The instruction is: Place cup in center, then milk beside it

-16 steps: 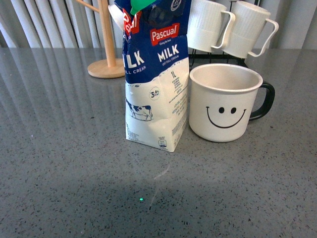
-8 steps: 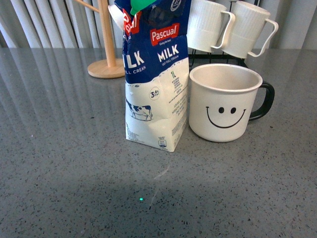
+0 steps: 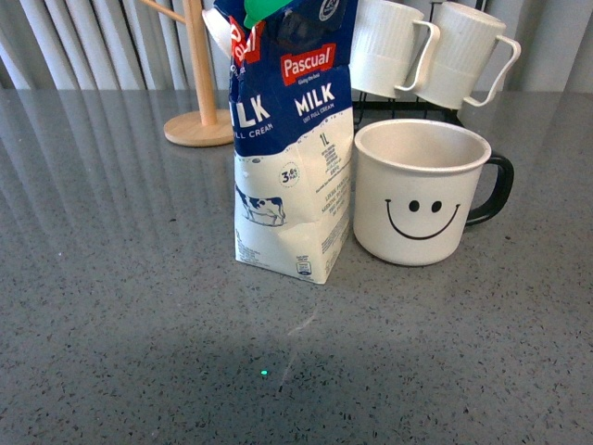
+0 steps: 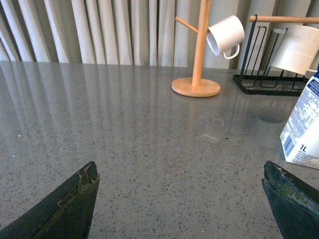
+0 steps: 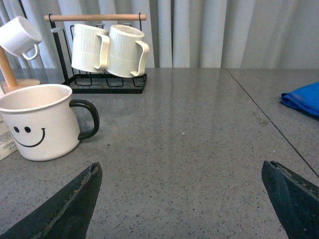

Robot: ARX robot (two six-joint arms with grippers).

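Observation:
The cup, a wide white mug with a black smiley face and black handle, stands upright on the grey table in the front view. The blue-and-white Pascual milk carton stands upright right beside it on its left, almost touching. The cup also shows in the right wrist view, and a corner of the milk carton shows in the left wrist view. My left gripper is open and empty over bare table. My right gripper is open and empty, apart from the cup. Neither arm shows in the front view.
A wooden mug tree holding a small white cup stands behind the milk. A black rack with ribbed white mugs stands behind the cup. A blue cloth lies far to the right. A table seam runs there.

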